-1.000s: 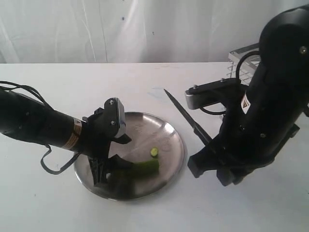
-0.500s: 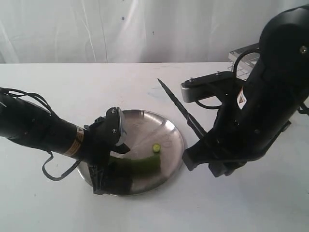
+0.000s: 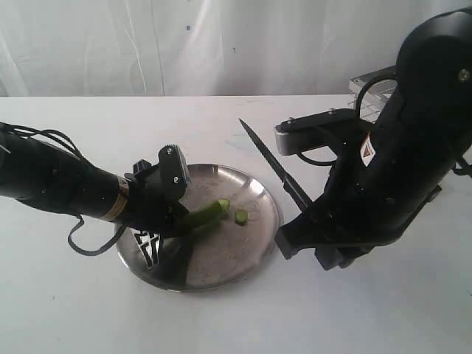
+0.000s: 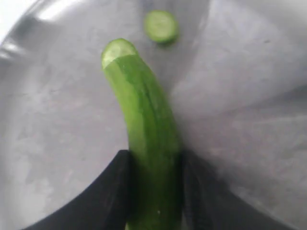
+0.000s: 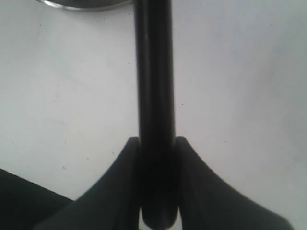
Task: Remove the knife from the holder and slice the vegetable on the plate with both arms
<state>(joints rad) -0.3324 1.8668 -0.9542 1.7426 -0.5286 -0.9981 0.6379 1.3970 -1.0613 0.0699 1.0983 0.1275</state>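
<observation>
A round, shallow stainless-steel plate [image 3: 254, 193] with a raised rim and a scuffed grey face is seen resting on the white surface [image 3: 88, 317]. Two things are held within it: a slender green vegetable [image 3: 206, 214] with a freshly cut pale end, and a small round green slice [image 3: 241, 217] lying flat on the metal just beside that cut end, apart from it. In the left wrist view the vegetable [image 4: 146, 124] is shown running up from between the black fingers [image 4: 112, 191] of the left gripper [image 4: 153, 191], which is pinched on its uncut end; the slice [image 4: 161, 26] is seen just past the cut face. In the exterior view the left gripper [image 3: 169, 221] is placed over the near-left part of the plate, its black arm [image 3: 51, 181] reaching in from the left.

A long slim kitchen knife with a dark pointed blade [image 3: 269, 166] is clamped at its black handle [image 5: 154, 96] by the right gripper [image 5: 156, 191] — the fingers are pressed against both sides of the handle. The blade is held in the air, slanting up and away, beside the plate's right rim and not touching the vegetable. The plate's rim [image 5: 81, 5] shows at the edge of the right wrist view.

A shiny silver wire-grid holder [image 3: 369, 92] stands at the far right of the surface, largely hidden behind the bulky black right arm [image 3: 413, 147] — its contents cannot be told.
</observation>
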